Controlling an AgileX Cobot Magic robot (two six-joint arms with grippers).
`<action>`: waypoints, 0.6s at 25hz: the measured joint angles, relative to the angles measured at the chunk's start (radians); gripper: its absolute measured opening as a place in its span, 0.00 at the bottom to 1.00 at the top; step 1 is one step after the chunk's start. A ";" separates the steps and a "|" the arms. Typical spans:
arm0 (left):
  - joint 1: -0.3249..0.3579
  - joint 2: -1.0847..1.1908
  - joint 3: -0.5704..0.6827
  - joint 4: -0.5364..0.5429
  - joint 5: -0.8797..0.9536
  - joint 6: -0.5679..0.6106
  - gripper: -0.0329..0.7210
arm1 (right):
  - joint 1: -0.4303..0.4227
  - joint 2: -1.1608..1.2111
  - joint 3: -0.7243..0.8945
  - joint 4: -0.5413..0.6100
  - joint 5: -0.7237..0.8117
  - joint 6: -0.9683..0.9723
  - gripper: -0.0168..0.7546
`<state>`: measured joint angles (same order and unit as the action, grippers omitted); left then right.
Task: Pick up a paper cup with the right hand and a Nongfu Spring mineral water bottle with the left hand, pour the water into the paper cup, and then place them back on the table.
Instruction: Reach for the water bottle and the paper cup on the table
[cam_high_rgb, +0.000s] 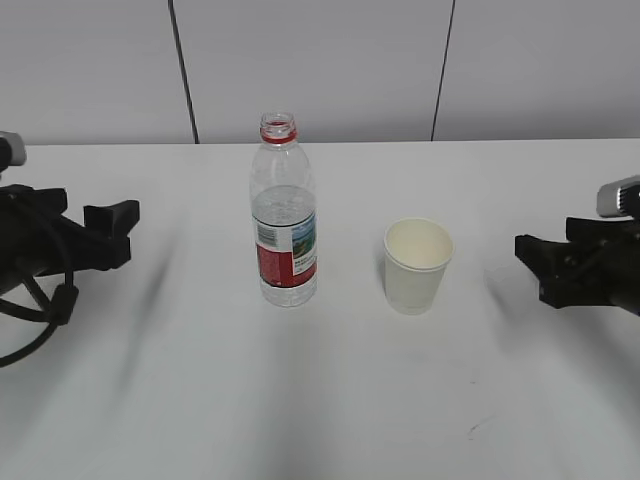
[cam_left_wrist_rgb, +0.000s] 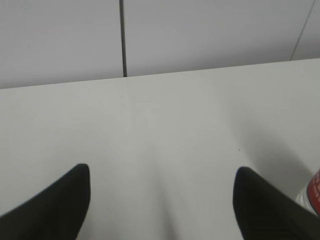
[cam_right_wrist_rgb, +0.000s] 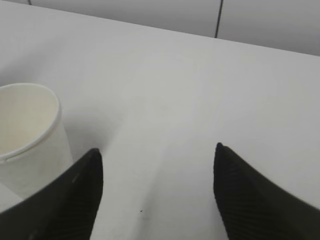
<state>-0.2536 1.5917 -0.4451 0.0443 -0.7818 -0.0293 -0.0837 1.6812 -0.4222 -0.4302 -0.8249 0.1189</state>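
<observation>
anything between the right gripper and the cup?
No. Exterior view shows only bare table between the right gripper and the paper cup.

The bottle (cam_high_rgb: 285, 225) is clear plastic with a red neck ring and a red-and-white label carrying a small green-and-blue landscape picture. The paper cup (cam_high_rgb: 418, 264) is plain cream-white, unpatterned. The desk (cam_high_rgb: 330, 400) is flat white with a few small dark scuffs. Both claws, left (cam_high_rgb: 112, 232) and right (cam_high_rgb: 540, 265), are black; the wall (cam_high_rgb: 320, 60) is pale grey with dark seams
</observation>
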 joint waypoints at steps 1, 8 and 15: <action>0.000 0.021 -0.001 0.025 -0.018 -0.004 0.74 | 0.000 0.028 -0.002 -0.016 -0.027 0.000 0.68; 0.000 0.172 -0.002 0.206 -0.167 -0.026 0.76 | 0.000 0.165 -0.006 -0.155 -0.192 -0.069 0.68; -0.001 0.311 -0.010 0.313 -0.342 -0.104 0.94 | 0.000 0.347 -0.021 -0.232 -0.310 -0.174 0.83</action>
<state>-0.2543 1.9023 -0.4552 0.3575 -1.1234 -0.1331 -0.0837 2.0283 -0.4437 -0.6618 -1.1352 -0.0552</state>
